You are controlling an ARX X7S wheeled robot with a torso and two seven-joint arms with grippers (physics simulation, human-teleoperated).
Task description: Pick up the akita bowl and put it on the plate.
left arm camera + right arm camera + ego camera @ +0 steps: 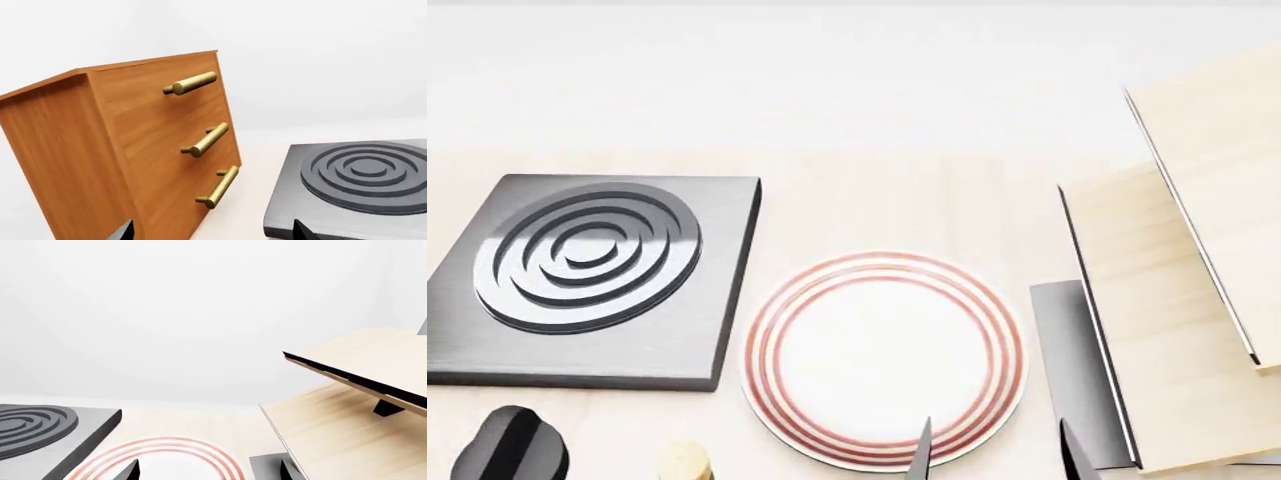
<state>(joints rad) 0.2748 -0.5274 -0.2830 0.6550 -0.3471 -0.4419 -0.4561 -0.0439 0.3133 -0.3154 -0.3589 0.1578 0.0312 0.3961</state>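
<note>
The left wrist view shows a brown wooden cabinet with brass handles [143,150] beside a dark square ringed burner [357,187], left fingers [123,231] spread and empty; the head view shows the red-ringed white plate [884,358] bare on the pale tabletop [868,200]; the right wrist view shows right fingers [130,471] spread, the patterned bowl unseen.

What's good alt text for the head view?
A white plate with red rings sits on a pale wooden table, a dark square stove burner to its left and a light wooden rack to its right. No bowl shows.
</note>
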